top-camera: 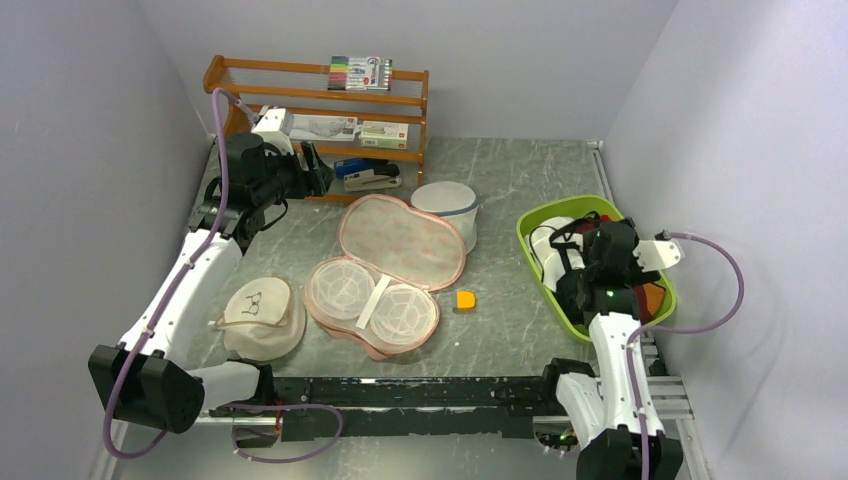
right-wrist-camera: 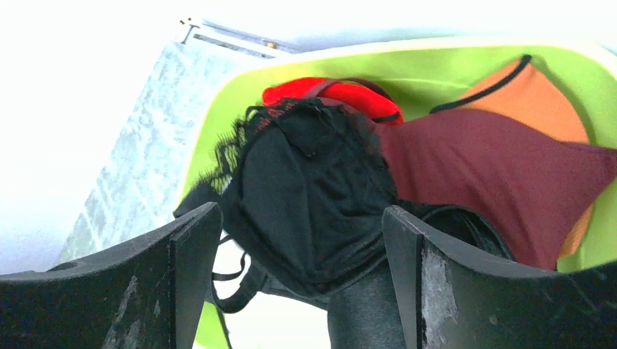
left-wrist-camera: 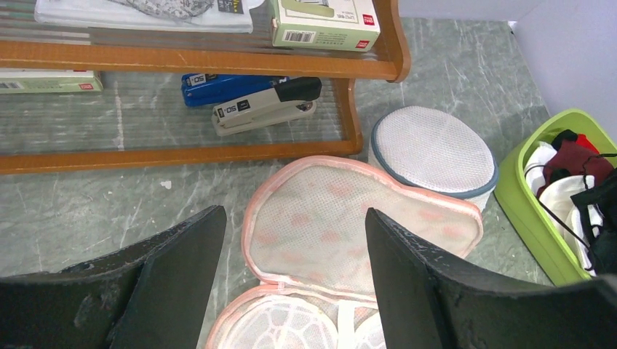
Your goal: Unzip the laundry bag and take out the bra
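Observation:
The laundry bag (top-camera: 400, 240) lies unzipped and spread open mid-table. Its pinkish-beige lid is flipped toward the back. Its near half (top-camera: 345, 285) shows two round white mesh cups and a white strip. It also shows in the left wrist view (left-wrist-camera: 349, 225). A black bra (right-wrist-camera: 313, 189) lies in the green bin (top-camera: 535, 225) on other garments. My right gripper (right-wrist-camera: 302, 211) hangs open just over the bra, which shows between its jaws. It shows over the bin in the top view (top-camera: 572, 280). My left gripper (left-wrist-camera: 295, 214) is open and empty, raised by the shelf (top-camera: 318, 178).
A wooden shelf (top-camera: 300, 95) at the back holds a stapler (left-wrist-camera: 265, 109), boxes and markers. A white mesh cylinder (top-camera: 445, 205) stands behind the bag. A cream cap with drawn glasses (top-camera: 262, 315) lies at front left. A small orange piece (top-camera: 466, 299) lies right of the bag.

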Controlling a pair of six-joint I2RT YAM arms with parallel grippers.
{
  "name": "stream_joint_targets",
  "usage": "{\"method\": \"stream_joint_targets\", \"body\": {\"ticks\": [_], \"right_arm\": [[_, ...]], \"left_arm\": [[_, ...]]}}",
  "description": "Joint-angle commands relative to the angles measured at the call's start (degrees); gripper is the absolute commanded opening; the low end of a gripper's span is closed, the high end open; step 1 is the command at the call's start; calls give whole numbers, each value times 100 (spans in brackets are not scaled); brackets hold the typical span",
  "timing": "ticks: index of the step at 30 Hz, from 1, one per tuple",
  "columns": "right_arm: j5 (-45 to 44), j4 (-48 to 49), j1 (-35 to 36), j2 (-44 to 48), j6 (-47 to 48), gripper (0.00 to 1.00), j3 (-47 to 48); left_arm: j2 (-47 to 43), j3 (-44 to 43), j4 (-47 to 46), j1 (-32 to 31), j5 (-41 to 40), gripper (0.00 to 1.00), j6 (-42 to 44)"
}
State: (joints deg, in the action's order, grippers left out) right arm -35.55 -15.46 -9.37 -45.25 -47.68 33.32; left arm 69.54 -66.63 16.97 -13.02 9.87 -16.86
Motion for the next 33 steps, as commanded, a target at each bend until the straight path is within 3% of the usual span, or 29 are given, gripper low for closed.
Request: {"method": "stream_joint_targets", "body": {"ticks": [1, 5, 9, 17, 22, 25, 29, 33], "right_arm": [[269, -252, 66, -161, 147, 83, 485], [701, -213, 110, -351, 129, 86, 565], [1735, 328, 161, -796, 539, 91, 536], [1359, 314, 859, -1108, 981, 96, 806], [3440, 1486, 910, -978, 1531, 95, 522], [4034, 1518, 911, -1288, 1511, 95, 593], [3615, 1021, 916, -1549, 1158, 96, 507], [2428, 640, 911, -1298, 687, 96, 81]], "left_arm": [[-68, -21, -135, -34, -191, 82, 90], [-47, -23, -124, -42, -192, 82, 95], [-6, -54, -100, -43, -123, 82, 95], [14, -60, -90, -43, -142, 82, 102], [44, -111, -52, -43, -22, 82, 95], [-9, -67, -87, -43, -94, 82, 94], [22, -86, -60, -58, -134, 82, 110], [92, -129, -24, -87, -26, 82, 108]]}}
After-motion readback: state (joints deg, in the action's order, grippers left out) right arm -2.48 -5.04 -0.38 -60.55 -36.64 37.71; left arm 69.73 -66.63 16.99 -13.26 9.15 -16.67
